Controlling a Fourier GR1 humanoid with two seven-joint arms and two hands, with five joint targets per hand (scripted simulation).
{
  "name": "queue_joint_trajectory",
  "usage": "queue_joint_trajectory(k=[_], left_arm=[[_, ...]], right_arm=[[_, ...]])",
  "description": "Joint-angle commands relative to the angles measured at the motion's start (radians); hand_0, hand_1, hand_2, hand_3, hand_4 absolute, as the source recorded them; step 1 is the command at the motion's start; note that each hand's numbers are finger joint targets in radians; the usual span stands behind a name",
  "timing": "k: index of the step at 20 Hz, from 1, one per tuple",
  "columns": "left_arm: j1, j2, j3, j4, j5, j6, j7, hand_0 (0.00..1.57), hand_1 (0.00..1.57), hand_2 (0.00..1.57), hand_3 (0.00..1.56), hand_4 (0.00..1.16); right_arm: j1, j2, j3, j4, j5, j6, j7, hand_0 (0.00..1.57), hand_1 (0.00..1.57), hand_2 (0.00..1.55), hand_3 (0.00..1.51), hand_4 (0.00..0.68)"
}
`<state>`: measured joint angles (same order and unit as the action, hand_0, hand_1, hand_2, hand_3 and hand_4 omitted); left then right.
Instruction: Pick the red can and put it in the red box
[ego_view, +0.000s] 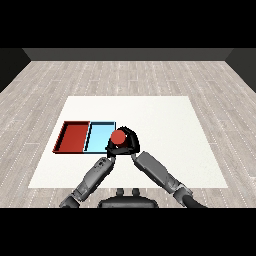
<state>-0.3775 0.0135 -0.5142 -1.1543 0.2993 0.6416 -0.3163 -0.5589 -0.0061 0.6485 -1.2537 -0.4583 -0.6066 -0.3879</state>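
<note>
The red can (118, 137) stands upright, seen from above, at the right edge of the light blue tray (99, 136). My right hand (130, 141) is curled round the can from its right side. I cannot tell whether the can rests on the table or is lifted. My left hand (110, 149) hangs just below and left of the can, close to it, with its fingers round the can from the left. The red tray (73, 136) lies left of the blue one, with nothing in it.
The two trays lie side by side on the left half of the white table (165, 130). Both forearms come in from the lower corners and meet near the table's middle. Grey plank floor surrounds the table.
</note>
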Motion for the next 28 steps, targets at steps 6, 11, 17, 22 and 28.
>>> queue_joint_trajectory(k=[6,11,17,22,28], left_arm=[[-0.011,-0.013,0.036,-0.031,-0.037,0.016,-0.001,1.57,1.57,1.53,1.45,1.12],[-0.014,-0.013,-0.013,-0.033,-0.046,0.063,0.000,1.57,1.57,1.56,1.48,1.13],[0.044,-0.013,0.050,-0.007,-0.037,-0.009,-0.031,1.57,1.57,1.57,1.51,1.14],[0.057,0.064,0.092,-0.089,-0.081,-0.036,0.053,1.57,1.57,1.57,1.49,1.13],[0.062,0.118,0.117,-0.108,-0.153,0.013,0.064,1.57,1.57,1.57,1.48,1.13]], right_arm=[[0.046,0.006,-0.011,-0.043,0.153,0.018,0.107,0.00,0.00,0.00,0.00,0.000],[0.037,0.006,-0.032,-0.091,0.181,0.005,0.162,0.00,0.00,0.00,0.00,0.000],[0.064,-0.027,-0.175,-0.131,0.175,0.127,0.131,0.00,0.00,0.00,0.00,0.000],[0.155,-0.065,-0.212,-0.239,0.204,0.111,0.126,0.00,0.00,0.00,0.00,0.000],[0.345,-0.186,-0.274,-0.433,0.178,0.184,0.064,0.00,0.00,0.00,0.00,0.000]])
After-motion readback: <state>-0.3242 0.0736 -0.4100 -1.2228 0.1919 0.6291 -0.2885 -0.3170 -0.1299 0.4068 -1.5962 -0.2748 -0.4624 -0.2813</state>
